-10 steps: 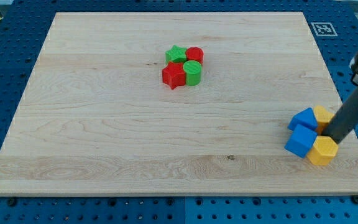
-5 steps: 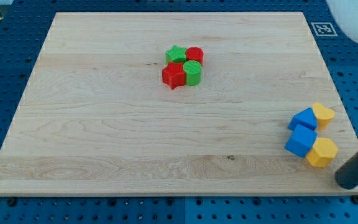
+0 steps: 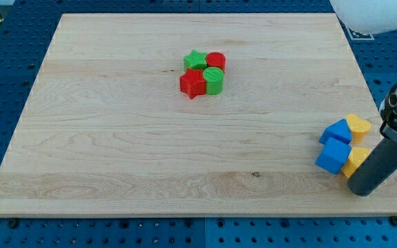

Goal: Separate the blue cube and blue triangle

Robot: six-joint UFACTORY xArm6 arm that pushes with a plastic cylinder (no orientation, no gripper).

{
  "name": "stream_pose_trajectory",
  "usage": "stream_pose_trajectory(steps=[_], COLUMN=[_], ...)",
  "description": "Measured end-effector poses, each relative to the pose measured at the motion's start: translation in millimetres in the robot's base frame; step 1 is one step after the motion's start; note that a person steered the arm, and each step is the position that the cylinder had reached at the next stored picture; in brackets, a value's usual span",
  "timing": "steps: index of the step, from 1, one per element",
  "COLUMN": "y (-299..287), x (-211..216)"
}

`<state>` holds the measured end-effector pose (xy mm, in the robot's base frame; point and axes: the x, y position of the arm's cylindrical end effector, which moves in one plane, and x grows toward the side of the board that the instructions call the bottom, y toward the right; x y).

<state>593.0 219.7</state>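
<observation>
The blue cube (image 3: 333, 156) sits near the board's right edge, low in the view. The blue triangle (image 3: 338, 131) touches it just above. A yellow block (image 3: 358, 125) lies against the triangle's right side. Another yellow block (image 3: 354, 162) lies against the cube's right side, partly hidden by the rod. My tip (image 3: 361, 189) rests at the board's lower right, just below and right of the blue cube, next to the lower yellow block.
A tight cluster sits at the upper middle: a green star (image 3: 196, 60), a red cylinder (image 3: 216, 60), a red star (image 3: 193, 84) and a green cylinder (image 3: 214, 80). The board's right edge (image 3: 384, 131) is close to the blue blocks.
The rod left the spot between the yellow blocks, swung down toward the board's lower right corner, then came back left to just below the lower yellow block. The blocks barely moved.
</observation>
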Motion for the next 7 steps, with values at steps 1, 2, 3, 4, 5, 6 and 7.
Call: stream_pose_trajectory(steps=[1, 2, 3, 4, 5, 6, 7], y=[-4, -6, -6, -6, -6, -7, -12], x=[-1, -1, -3, -10, -21, -32, -44])
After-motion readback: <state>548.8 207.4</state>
